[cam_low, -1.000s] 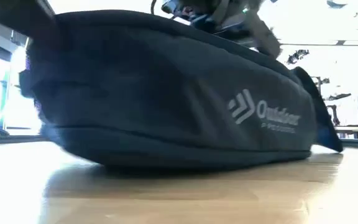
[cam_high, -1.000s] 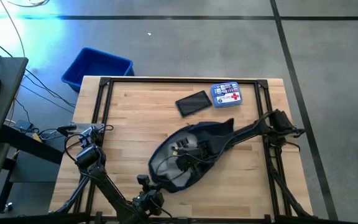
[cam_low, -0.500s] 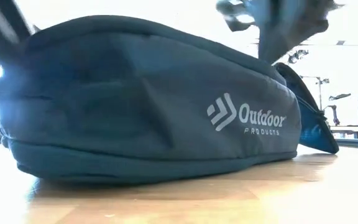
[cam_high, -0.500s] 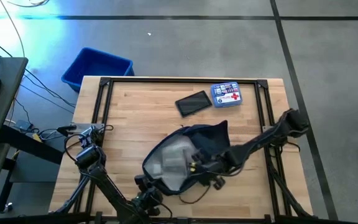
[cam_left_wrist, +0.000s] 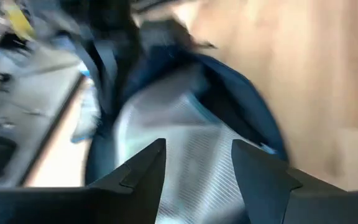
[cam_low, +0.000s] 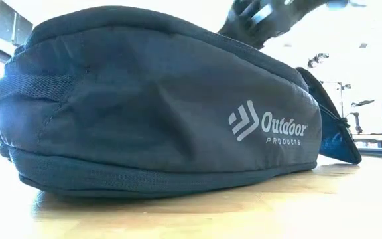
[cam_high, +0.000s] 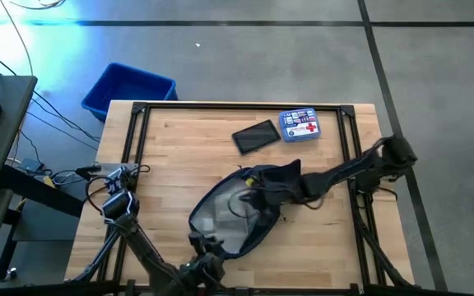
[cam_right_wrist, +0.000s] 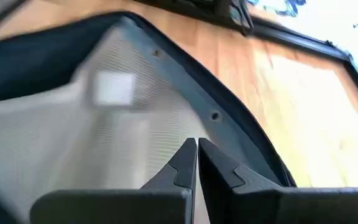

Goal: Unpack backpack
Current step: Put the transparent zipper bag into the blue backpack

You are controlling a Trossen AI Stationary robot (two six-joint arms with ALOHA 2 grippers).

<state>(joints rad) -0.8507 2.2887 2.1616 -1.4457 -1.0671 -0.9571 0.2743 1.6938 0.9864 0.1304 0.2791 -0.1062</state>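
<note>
The dark navy backpack [cam_high: 237,210] lies flat on the table's middle, its logo side [cam_low: 267,126] facing the near edge. It is unzipped, and its grey mesh lining [cam_right_wrist: 104,124] shows from above. My right gripper [cam_right_wrist: 196,146] is shut with nothing between its fingers. It hovers over the open bag's far right part [cam_high: 257,187] and shows above the bag in the low view [cam_low: 254,20]. My left gripper [cam_left_wrist: 197,149] stands open over the bag's near end [cam_high: 210,244], and nothing sits between its fingers.
A flat black case [cam_high: 256,136] and a blue-and-white first-aid box [cam_high: 300,125] lie near the table's far edge. A bright blue bin [cam_high: 127,89] stands on the floor beyond the far left corner. Bare wood lies to the left and right of the bag.
The backpack has spread open, and its grey lining now shows where dark cloth and cords lay. It has also slid a little toward the table's left. My right gripper has swung toward the near edge and then back up over the bag. My left gripper has risen off the bag's near left end.
</note>
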